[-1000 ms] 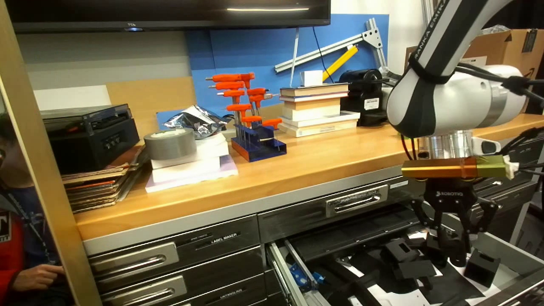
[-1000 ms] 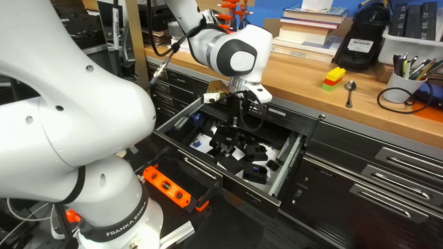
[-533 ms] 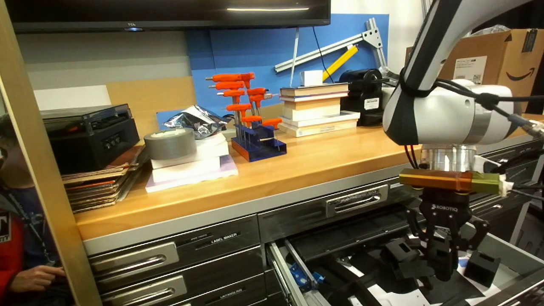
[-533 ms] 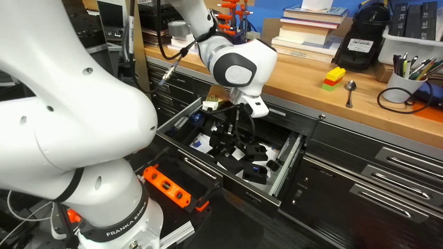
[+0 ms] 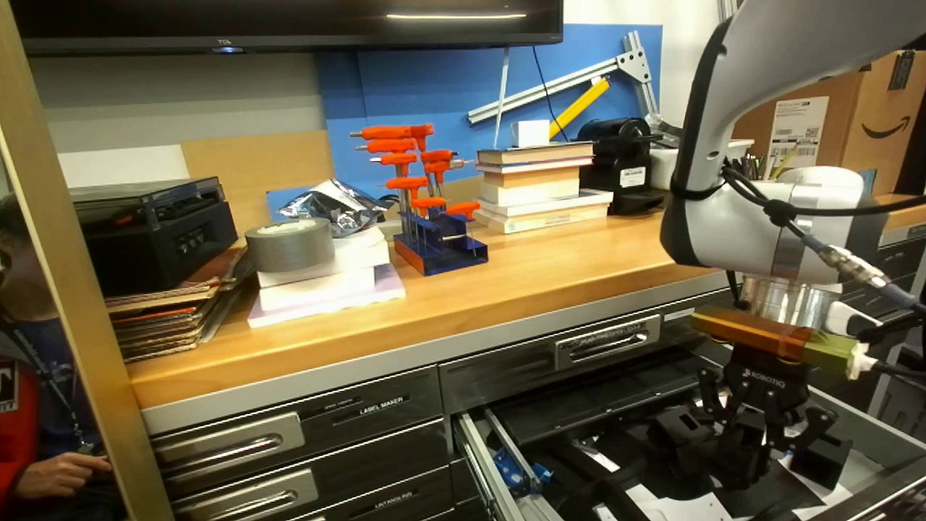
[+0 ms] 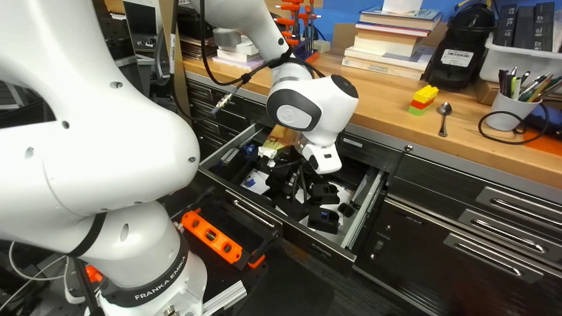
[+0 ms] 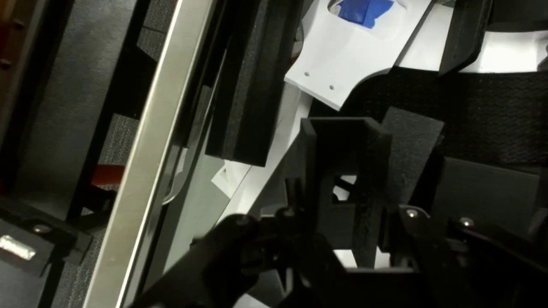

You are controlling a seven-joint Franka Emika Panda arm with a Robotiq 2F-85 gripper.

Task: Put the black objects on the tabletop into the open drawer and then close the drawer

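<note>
The drawer is pulled open, with its side wall (image 5: pixel 861 427) and front panel (image 6: pixel 320 246) showing in the exterior views. Several black pieces lie inside, among them a block at its middle (image 5: pixel 680 427) and a block near its side (image 5: pixel 821 456). Two more show in an exterior view (image 6: pixel 324 193) (image 6: pixel 323 220). My gripper (image 5: pixel 749 463) is low inside the drawer, fingers downward. In the wrist view, its jaws (image 7: pixel 338 218) close on both sides of a hollow black piece (image 7: pixel 368 188). The tabletop (image 5: pixel 550 275) shows no small black pieces.
The thick bench edge and closed drawer fronts stand behind the open drawer. A yellow, red and green brick stack (image 6: pixel 423 98), a spoon (image 6: pixel 444 118) and a book stack (image 6: pixel 390 44) are on the bench. An orange level (image 6: pixel 210 237) lies before the drawer front.
My gripper has moved down deeper into the drawer and its wrist has turned and tilted slightly. The drawer and the pieces around it look the same.
</note>
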